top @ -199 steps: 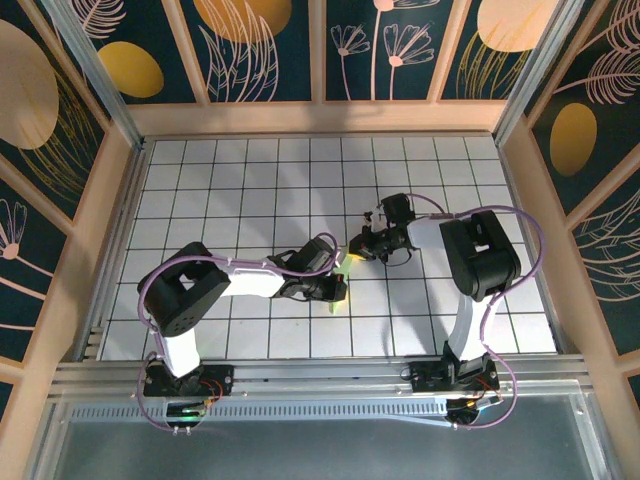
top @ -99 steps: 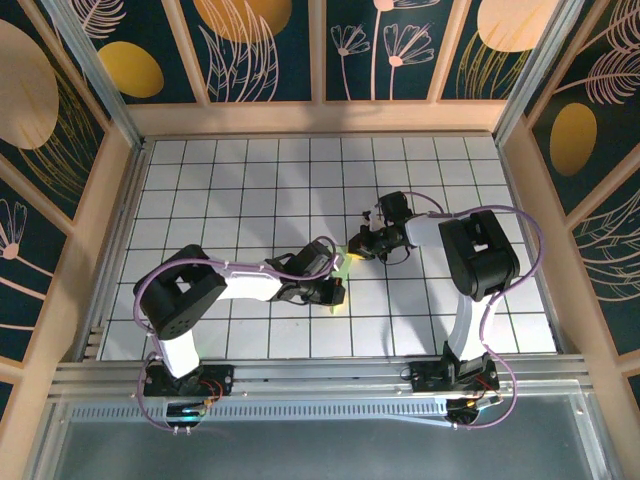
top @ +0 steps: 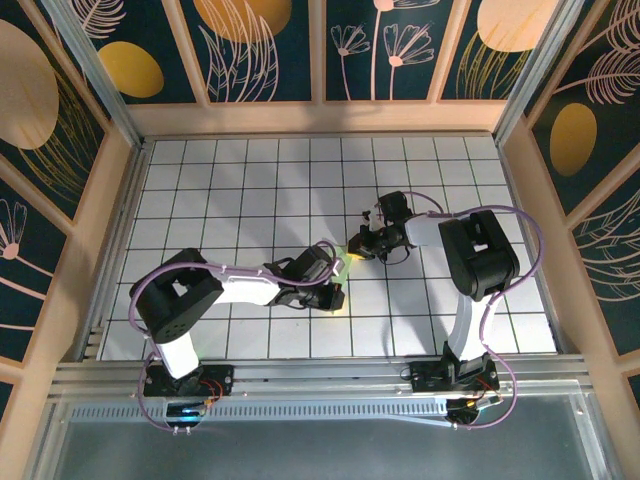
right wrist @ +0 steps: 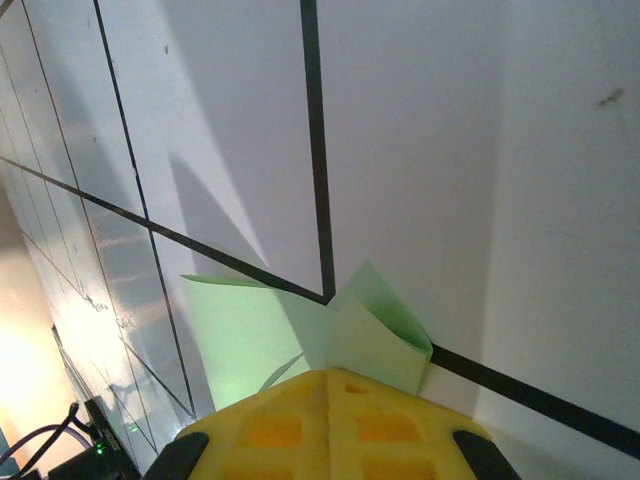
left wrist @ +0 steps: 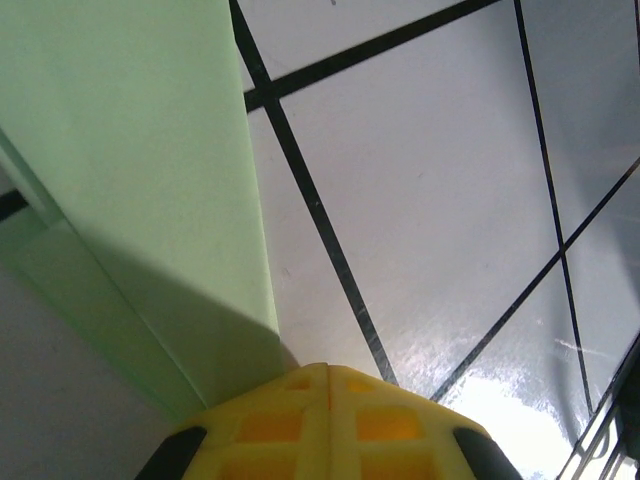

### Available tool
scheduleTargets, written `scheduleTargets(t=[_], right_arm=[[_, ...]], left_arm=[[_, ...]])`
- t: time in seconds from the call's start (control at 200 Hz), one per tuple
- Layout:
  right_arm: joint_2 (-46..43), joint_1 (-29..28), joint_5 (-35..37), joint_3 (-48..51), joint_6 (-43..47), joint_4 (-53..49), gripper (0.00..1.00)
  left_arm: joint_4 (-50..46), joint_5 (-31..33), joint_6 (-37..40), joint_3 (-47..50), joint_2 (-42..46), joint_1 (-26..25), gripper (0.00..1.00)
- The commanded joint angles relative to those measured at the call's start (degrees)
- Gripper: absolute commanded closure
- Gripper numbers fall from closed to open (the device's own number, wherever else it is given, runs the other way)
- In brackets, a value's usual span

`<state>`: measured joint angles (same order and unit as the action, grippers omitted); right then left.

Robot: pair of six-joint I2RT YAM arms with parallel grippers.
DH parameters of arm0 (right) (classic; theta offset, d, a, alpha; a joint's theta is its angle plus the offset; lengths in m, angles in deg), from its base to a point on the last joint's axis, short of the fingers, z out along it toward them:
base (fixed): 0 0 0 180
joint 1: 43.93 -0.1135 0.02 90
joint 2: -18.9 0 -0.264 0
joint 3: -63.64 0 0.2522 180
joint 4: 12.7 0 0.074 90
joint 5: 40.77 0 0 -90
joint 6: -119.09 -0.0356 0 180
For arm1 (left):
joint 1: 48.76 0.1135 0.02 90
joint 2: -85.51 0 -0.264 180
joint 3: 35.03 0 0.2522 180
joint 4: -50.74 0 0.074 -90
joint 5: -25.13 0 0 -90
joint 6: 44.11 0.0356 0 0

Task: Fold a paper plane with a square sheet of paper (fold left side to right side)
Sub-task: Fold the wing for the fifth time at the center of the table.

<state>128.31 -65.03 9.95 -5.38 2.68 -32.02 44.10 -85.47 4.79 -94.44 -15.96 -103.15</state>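
Observation:
The sheet of paper (top: 342, 262) is a small creased pale green wedge lying mid-table between my two grippers. My left gripper (top: 336, 294) is shut, and its yellow fingertips (left wrist: 300, 385) rest at the near end of the paper (left wrist: 140, 170), just beside its long straight edge. My right gripper (top: 357, 248) is shut too, its fingertips (right wrist: 300, 400) pressed down at the far end of the paper (right wrist: 250, 340). A folded flap (right wrist: 385, 335) stands up slightly just ahead of them. Both arms hide most of the paper from above.
The white gridded table (top: 250, 190) is fenced by wooden walls (top: 320, 117) on three sides. A metal rail (top: 320, 380) runs along the near edge by the arm bases. The two wrists sit close together over the paper.
My left gripper has slid a little toward the near edge along the paper. My right gripper has held still. Both stay shut.

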Motion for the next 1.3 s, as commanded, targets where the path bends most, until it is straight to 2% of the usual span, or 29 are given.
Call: scheduleTargets(t=[0.0,0.821,1.036,1.221,1.296], right_arm=[[5.9,-0.2,14.8,2.0,1.6,-3.7,1.00],[4.8,-0.3,14.3,1.3,1.8,-4.5,1.00],[3.7,-0.4,11.5,-0.1,1.6,-4.0,1.00],[-1.4,-0.3,8.4,-2.6,0.8,-2.1,1.00],[-4.4,-0.3,9.0,-3.4,0.5,-1.7,0.89]], left_arm=[[-4.9,-3.5,1.7,1.8,1.0,-1.6,0.98],[-6.5,-2.6,7.5,5.0,5.7,-3.6,0.98],[-3.8,-3.1,6.5,5.7,7.4,-3.7,0.98],[-1.2,-1.0,5.1,5.5,12.2,-3.5,0.99],[-1.2,0.9,4.6,5.2,14.2,-2.5,1.00]])
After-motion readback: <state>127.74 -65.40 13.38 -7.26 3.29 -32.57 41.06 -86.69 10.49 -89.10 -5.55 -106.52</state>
